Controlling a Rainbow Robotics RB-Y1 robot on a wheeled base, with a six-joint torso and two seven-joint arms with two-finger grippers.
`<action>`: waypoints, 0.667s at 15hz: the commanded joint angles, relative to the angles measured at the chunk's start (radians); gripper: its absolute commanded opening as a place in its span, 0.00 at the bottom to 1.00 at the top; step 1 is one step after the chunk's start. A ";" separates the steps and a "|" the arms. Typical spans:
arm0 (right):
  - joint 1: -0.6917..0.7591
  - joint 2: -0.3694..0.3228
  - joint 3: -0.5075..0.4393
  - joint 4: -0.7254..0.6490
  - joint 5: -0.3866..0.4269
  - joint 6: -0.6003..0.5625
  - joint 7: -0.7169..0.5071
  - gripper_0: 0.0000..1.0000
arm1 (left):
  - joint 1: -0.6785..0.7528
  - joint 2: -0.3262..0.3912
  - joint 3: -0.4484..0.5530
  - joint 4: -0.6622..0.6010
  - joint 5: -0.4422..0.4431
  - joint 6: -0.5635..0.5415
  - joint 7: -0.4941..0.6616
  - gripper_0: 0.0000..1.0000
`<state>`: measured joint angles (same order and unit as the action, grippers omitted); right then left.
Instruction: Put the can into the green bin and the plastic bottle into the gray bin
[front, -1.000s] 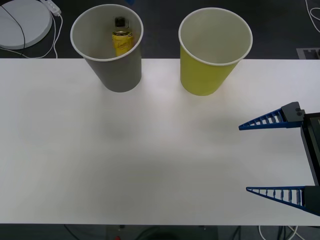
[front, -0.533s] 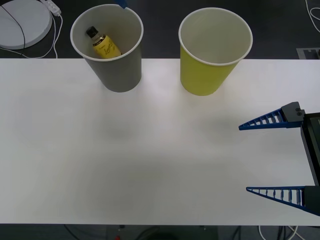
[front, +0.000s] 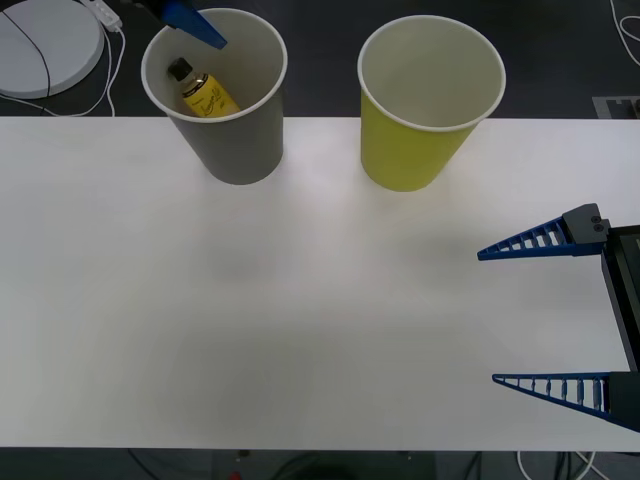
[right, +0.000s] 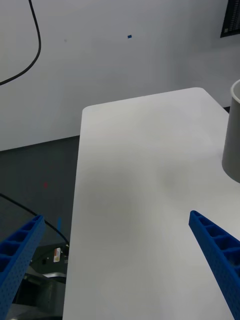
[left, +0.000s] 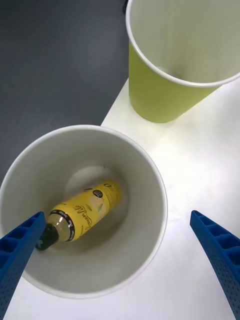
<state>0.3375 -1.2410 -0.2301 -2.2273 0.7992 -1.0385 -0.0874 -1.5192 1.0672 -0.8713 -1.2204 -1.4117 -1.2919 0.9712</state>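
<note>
From my seat I count two cups, one bottle and two grippers. Farthest left on the white table (front: 300, 300) stands the gray bin (front: 235, 140), upright near the far edge. The plastic bottle (front: 205, 92) lies inside it, tilted against the wall with its black cap toward the left side. Over that cup's rim I see one blue finger of the left gripper (left: 120, 260), and from the front camera alone I could not tell its opening. The left wrist camera settles it: both fingers (left: 220, 255) are spread wide to the corners, holding nothing, poised above the gray bin's mouth. That camera also looks straight down onto the bottle's label, whose dark print I cannot read.

To the right, just beside the gray cup but not touching it, stands the green bin (front: 420, 140), upright. What I see of its white inside is bare, though I can't make out the bottom for certain from either camera.

Farthest right, the right gripper (front: 550, 315) hangs over the table's near right part, well apart from both cups, fingers wide apart and empty. Its wrist camera shows bare tabletop and a sliver of the gray bin's wall at the edge.
</note>
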 joint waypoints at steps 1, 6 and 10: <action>0.000 0.000 0.000 0.000 0.000 0.000 0.000 1.00 | 0.045 0.077 0.000 -0.094 0.056 0.010 -0.005 1.00; 0.000 0.000 0.000 0.000 0.000 0.000 0.000 1.00 | 0.105 0.197 0.000 -0.205 0.160 0.011 -0.048 1.00; 0.000 0.000 0.000 0.000 0.000 0.000 0.000 1.00 | 0.137 0.261 0.000 -0.261 0.186 0.022 -0.108 1.00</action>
<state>0.3375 -1.2410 -0.2301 -2.2273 0.7992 -1.0385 -0.0874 -1.3915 1.3169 -0.8713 -1.4729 -1.2327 -1.2764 0.8831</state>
